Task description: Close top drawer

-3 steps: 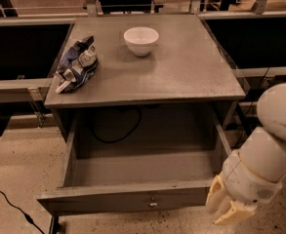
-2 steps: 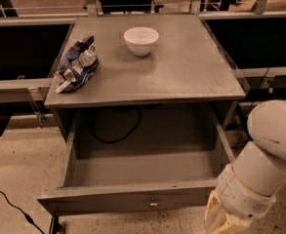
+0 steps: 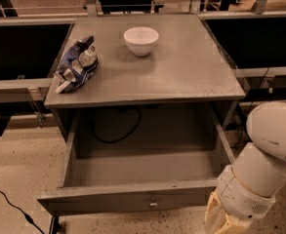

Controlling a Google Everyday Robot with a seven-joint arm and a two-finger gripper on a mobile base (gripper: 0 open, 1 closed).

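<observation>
Under the grey table (image 3: 191,67), the top drawer (image 3: 128,199) stands pulled far out toward me, its small round knob (image 3: 153,203) centred on the front panel. My tool (image 3: 219,222) hangs low at the drawer's right front corner, just beside the panel's end. Wide or narrow, I cannot tell. Up on the table sit a white bowl (image 3: 141,40) and a crumpled blue snack bag (image 3: 76,65). A dark cable (image 3: 115,133) loops inside the drawer.

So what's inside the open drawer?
In the top drawer only a black cable shows, at the back. The front panel hides its nearest strip. The end effector sits outside, front-right.
</observation>
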